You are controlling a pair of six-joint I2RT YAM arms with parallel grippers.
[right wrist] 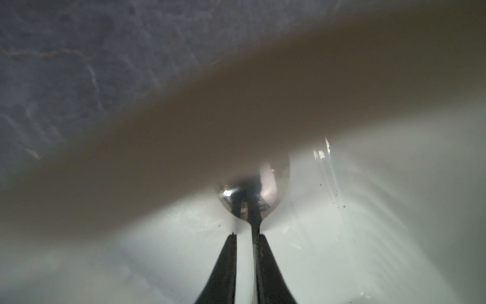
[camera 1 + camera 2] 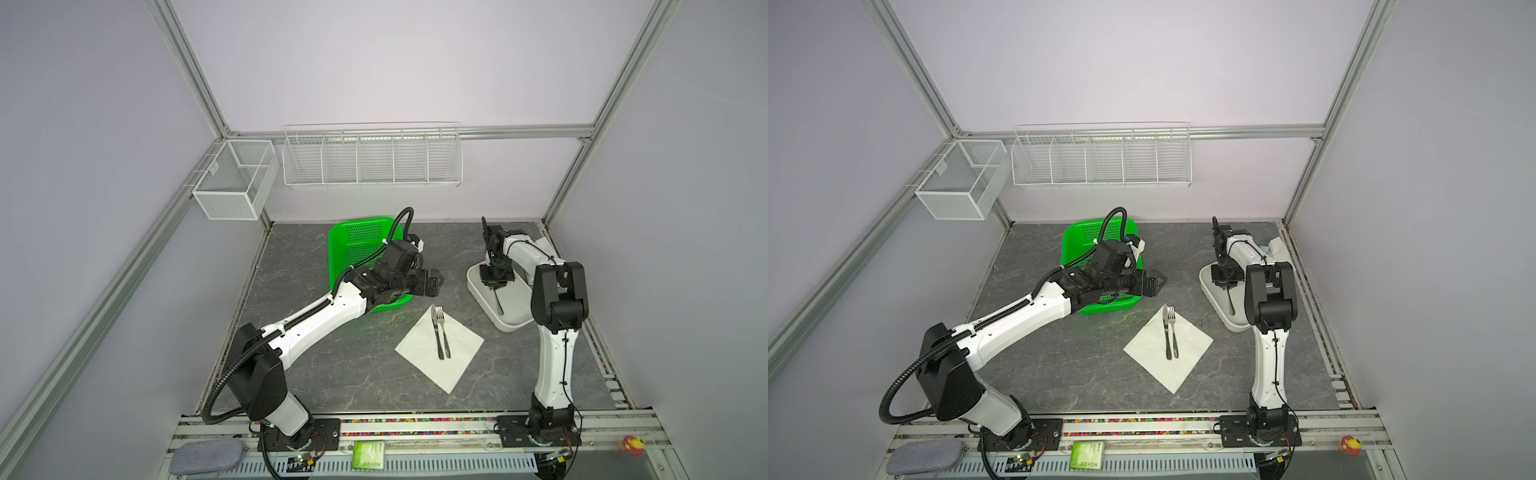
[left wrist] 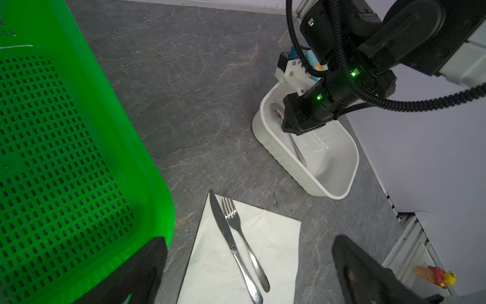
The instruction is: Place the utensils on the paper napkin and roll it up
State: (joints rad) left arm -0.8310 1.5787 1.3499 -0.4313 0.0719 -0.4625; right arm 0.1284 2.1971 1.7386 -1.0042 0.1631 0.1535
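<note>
The white paper napkin lies flat like a diamond in the middle of the table. On it the knife and the fork lie side by side. The spoon lies in the white tray. My right gripper points down into the tray. Its jaws stand a little apart round the spoon's handle, which touches one finger only. My left gripper hovers wide open and empty, beyond the napkin's far corner.
A green perforated basket stands under my left forearm. Wire racks hang on the back wall. A grey pouch, a green packet and a toy duck sit along the front rail.
</note>
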